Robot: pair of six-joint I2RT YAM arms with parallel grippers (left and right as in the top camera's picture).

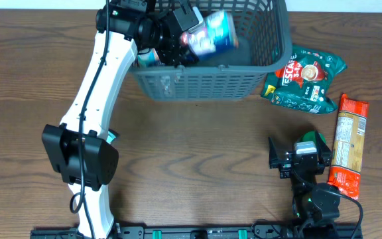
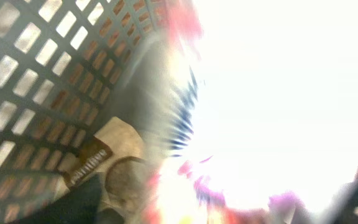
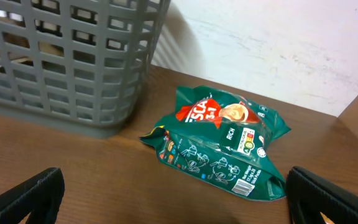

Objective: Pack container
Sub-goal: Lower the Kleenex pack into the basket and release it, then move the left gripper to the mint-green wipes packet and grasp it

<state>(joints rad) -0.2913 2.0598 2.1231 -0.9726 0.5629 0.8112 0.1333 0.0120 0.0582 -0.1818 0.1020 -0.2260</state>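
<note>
The dark grey slotted container [image 1: 204,85] stands at the back centre of the table. My left gripper [image 1: 181,36] reaches into it from the left, open, letting go of a shiny blue, white and red packet [image 1: 209,33] above the container's floor. In the left wrist view the container's lattice wall [image 2: 36,74] fills the left side, and the packet [image 2: 278,93] is a blurred, overexposed glare close to the camera. My right gripper [image 1: 299,151] is open and empty at the front right [image 3: 179,202]. The container's corner also shows in the right wrist view [image 3: 61,68].
A green coffee-mix packet [image 1: 305,78] [image 3: 219,146] lies right of the container. A long orange packet [image 1: 347,146] lies near the right edge, beside my right gripper. A brown packet [image 2: 114,162] lies on the container's floor.
</note>
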